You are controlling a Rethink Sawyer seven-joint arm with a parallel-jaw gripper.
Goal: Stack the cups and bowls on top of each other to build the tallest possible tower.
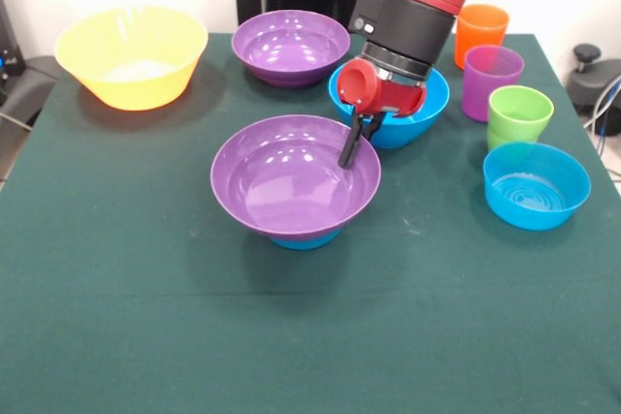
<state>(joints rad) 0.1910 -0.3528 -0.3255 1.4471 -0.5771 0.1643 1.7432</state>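
The tower stands at the table's middle: a wide purple bowl [291,181] rests on a small blue bowl [306,238], of which only the base shows. My gripper [351,147] hangs at the purple bowl's right rim, its tip just inside the bowl. Right behind it sits a large blue bowl [427,109], partly hidden by the arm. At the back are a second purple bowl [291,46] and, at the back left, a large yellow bowl [131,55]. On the right stand an orange cup [482,34], a purple cup [492,79], a green cup [519,115] and another small blue bowl [537,184].
The dark green tablecloth [291,336] covers the whole table. A black stand [587,55] sits off the table's right edge, near the cups.
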